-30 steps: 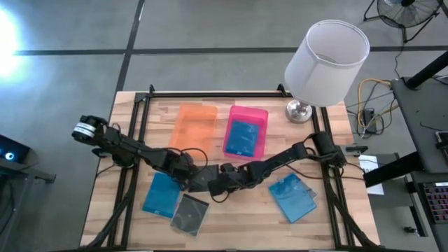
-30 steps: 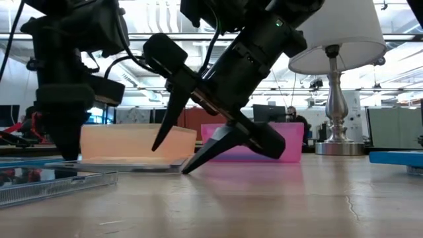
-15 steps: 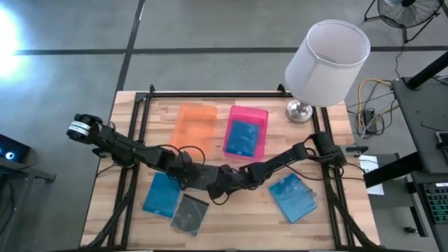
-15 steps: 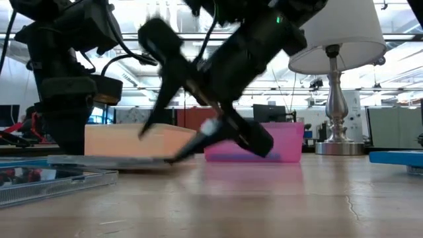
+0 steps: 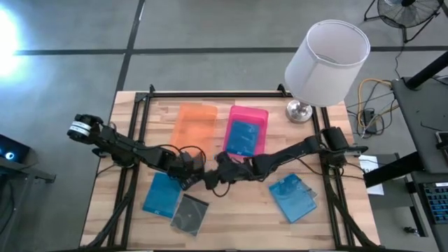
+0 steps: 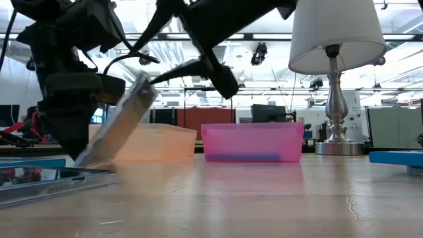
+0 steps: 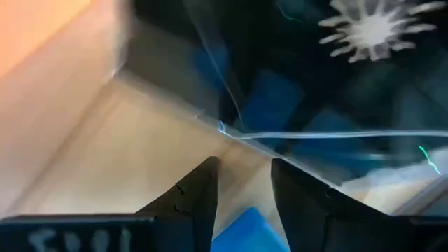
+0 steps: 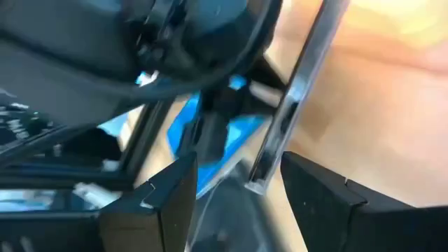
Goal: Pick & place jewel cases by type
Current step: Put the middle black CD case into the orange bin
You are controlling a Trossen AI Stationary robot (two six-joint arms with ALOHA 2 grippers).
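Note:
A dark grey-black jewel case (image 6: 119, 122) stands steeply tilted between my two grippers, its lower edge (image 6: 82, 158) on the table. My right gripper (image 6: 147, 61) (image 8: 238, 161) is open at its raised edge. My left gripper (image 5: 194, 176) (image 7: 243, 164) stands at the lower end, its fingers a narrow gap apart, with the case's corner (image 7: 231, 133) just ahead of them. A second dark case (image 5: 189, 212) and two blue cases (image 5: 162, 194) (image 5: 292, 197) lie flat on the table. A third blue case (image 5: 243, 138) lies in the pink tray (image 5: 249, 112). My right gripper has the case's raised edge (image 8: 280, 119) standing between its open fingers. In the low view its lower fingertip (image 6: 158, 78) meets that edge (image 6: 147, 84), slanting down from the table's right. The case leans tilted, lower edge on the table. My left gripper: I cannot tell whether it touches the case's lower corner.
The orange tray (image 5: 194, 126) and the pink tray sit side by side toward the far edge. A lamp with a white shade (image 5: 325, 52) stands on its base (image 5: 299, 110) at the far right corner. A blue case (image 7: 245, 231) lies under my left gripper.
My right gripper has risen and moved toward the far edge, tipping up the dark case's right edge. The case, flat on the table a second ago, now stands steeply tilted; its left edge has stayed on the table by my left gripper.

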